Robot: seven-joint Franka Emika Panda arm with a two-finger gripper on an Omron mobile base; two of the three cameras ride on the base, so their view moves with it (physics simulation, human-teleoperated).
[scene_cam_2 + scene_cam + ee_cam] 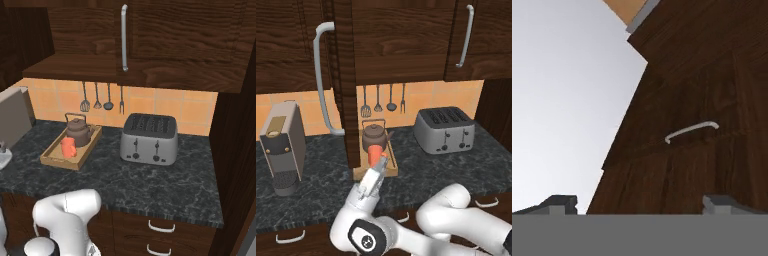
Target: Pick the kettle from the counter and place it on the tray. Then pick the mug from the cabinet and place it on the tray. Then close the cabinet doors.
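On the left of the tabletop (316, 195) stands a coffee machine (283, 145). An open cabinet door (346, 85) juts out edge-on beside it, its bar handle (321, 80) facing left. Just right of the door, the tray (390, 169) carries both the kettle (374, 136) and, in front of it, the mug (376, 154). The tool (372, 181) hangs near the tray, spread wide and holding nothing. Further right sits a toaster (445, 130). Both placements look done; shutting the doors remains.

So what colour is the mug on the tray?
Orange-red; the mug on the tray shows best in the right base view.
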